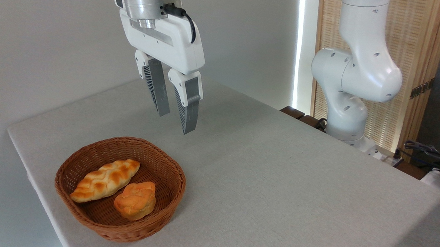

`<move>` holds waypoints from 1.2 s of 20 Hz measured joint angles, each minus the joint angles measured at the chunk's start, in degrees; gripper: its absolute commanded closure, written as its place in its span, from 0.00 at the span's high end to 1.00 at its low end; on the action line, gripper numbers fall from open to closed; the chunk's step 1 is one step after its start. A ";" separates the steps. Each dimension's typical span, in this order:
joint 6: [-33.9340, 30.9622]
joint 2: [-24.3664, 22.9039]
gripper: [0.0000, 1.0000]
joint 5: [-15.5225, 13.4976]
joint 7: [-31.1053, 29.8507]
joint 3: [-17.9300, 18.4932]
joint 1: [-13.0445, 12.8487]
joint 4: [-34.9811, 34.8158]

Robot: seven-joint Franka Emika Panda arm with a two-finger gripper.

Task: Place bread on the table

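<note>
The bread (135, 200), a small round orange-golden bun with a knotted top, lies inside a brown wicker basket (173, 190) near the front left of the table (277, 178). My gripper (177, 122) hangs in the air above and behind the basket, a little to its right. Its two grey ribbed fingers (188, 107) point down, stand apart and hold nothing. The bun lies well below the fingertips and somewhat to their left.
A longer braided golden-brown loaf (105, 180) lies in the basket, touching the bun's left side. The arm's white base (349, 107) stands at the table's far right edge. Cables and dark gear (430, 153) sit beyond the right edge. A grey wall runs behind.
</note>
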 measured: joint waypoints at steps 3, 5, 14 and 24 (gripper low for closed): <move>0.00 0.00 1.00 0.00 0.00 0.00 0.01 0.00; 0.00 0.00 1.00 0.00 0.00 0.00 0.01 0.00; 1.74 0.00 1.00 -0.86 -0.06 0.00 0.01 0.01; 10.74 1.00 1.00 -1.42 0.00 -1.87 -0.18 -0.44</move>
